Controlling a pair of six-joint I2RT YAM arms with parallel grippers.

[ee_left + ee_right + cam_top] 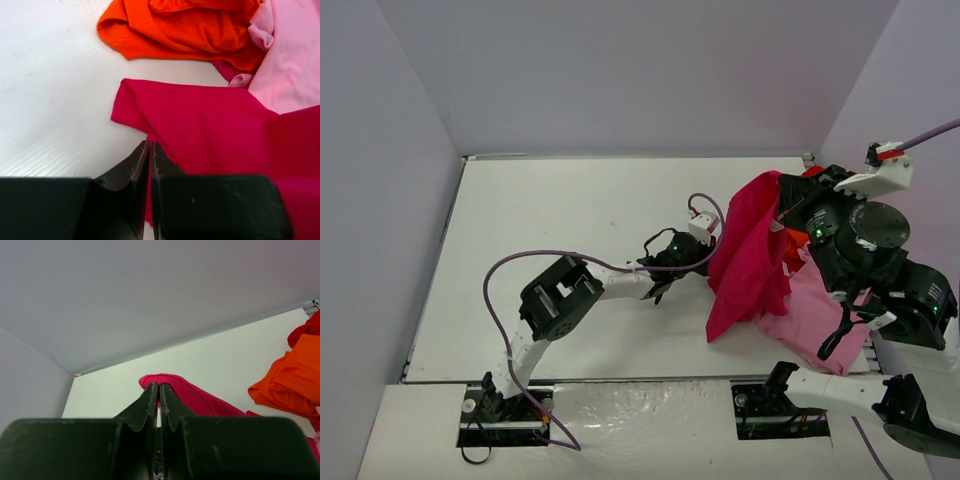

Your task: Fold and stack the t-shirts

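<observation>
On your worktop (570,200) nothing is folded or stacked yet; left hand (150,146) and right hand (159,387) both pinch the crimson t-shirt (745,250)

My left hand (150,145) and right hand (159,386) are both matte black. The crimson t-shirt (745,250) is a plain magenta-red, the orange t-shirt (190,30) vivid and plain, the pink t-shirt (810,320) pale and unpatterned, the red t-shirt (302,330) brighter scarlet. The tabletop (570,220) is white, and the cable (520,258) is purple.
</observation>
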